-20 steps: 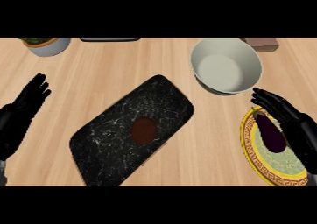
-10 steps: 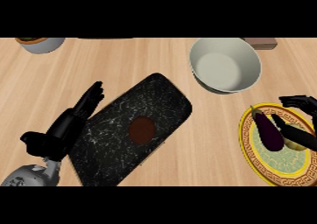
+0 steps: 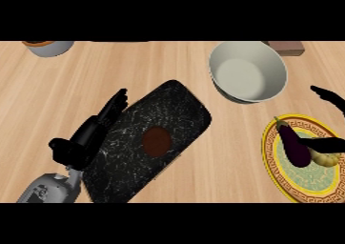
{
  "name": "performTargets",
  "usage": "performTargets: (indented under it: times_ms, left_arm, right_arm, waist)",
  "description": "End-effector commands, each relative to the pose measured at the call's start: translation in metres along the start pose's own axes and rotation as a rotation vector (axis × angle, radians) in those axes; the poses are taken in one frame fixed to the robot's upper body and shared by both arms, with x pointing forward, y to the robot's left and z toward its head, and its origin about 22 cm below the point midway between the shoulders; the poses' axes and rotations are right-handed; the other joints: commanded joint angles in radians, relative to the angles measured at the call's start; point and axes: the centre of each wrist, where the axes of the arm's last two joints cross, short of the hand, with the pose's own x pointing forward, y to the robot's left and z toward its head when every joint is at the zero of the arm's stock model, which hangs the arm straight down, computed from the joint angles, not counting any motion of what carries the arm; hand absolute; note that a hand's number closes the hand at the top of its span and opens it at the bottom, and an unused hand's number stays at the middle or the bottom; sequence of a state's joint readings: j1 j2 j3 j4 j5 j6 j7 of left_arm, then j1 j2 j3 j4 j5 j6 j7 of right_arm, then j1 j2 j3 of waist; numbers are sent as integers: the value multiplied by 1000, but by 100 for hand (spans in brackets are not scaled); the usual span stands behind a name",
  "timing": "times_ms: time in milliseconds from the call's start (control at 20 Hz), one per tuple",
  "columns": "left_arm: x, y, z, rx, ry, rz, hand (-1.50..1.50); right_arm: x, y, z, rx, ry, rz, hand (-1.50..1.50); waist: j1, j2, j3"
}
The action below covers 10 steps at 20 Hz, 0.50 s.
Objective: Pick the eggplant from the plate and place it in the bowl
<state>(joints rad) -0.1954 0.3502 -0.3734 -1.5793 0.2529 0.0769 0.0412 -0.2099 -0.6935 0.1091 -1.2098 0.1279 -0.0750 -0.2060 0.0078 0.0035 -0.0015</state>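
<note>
The dark purple eggplant (image 3: pixel 293 144) lies on the yellow-rimmed plate (image 3: pixel 269 157) at the right edge, stem end pointing up-left. My right hand (image 3: pixel 336 101) comes in from the right edge, open: its fingers reach above the plate, and its thumb (image 3: pixel 329 143) lies across the plate with the tip against the eggplant's right side. The white bowl (image 3: pixel 247 76) stands empty just above the plate, near the top. My left hand (image 3: pixel 91 133) is open, with straight fingers lying over the left edge of a black slab.
A black marbled slab (image 3: pixel 168 114) lies slanted at the centre with a brown round patch (image 3: pixel 157 141) on it. A grey pot (image 3: pixel 47 46) stands at the top left, and a brown block (image 3: pixel 288 46) beside the bowl at the top right. A pale yellow lump (image 3: pixel 324 159) sits on the plate.
My left hand swung in from the left edge onto the slab's edge. My right hand drew back to the right, uncovering the pale yellow lump, and its thumb now reaches to the eggplant.
</note>
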Motion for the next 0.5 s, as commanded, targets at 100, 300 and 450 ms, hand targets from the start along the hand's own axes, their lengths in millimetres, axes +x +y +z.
performTargets:
  times_ms: [100, 300, 450]
  left_arm:
    - [-6, -8, -1, -26, -9, -1, 0]
    - [2, -7, -10, -17, -3, -15, 0]
    - [-1, -5, -4, -12, 10, 1, 0]
  right_arm:
    - [15, -36, -9, 291, 204, 383, -150]
    - [51, -38, -27, 547, 313, 430, -150]
    - [81, -40, -40, 639, 377, 468, -150]
  waist:
    - [12, 0, -4]
    - [11, -2, -4]
    - [14, -5, -2]
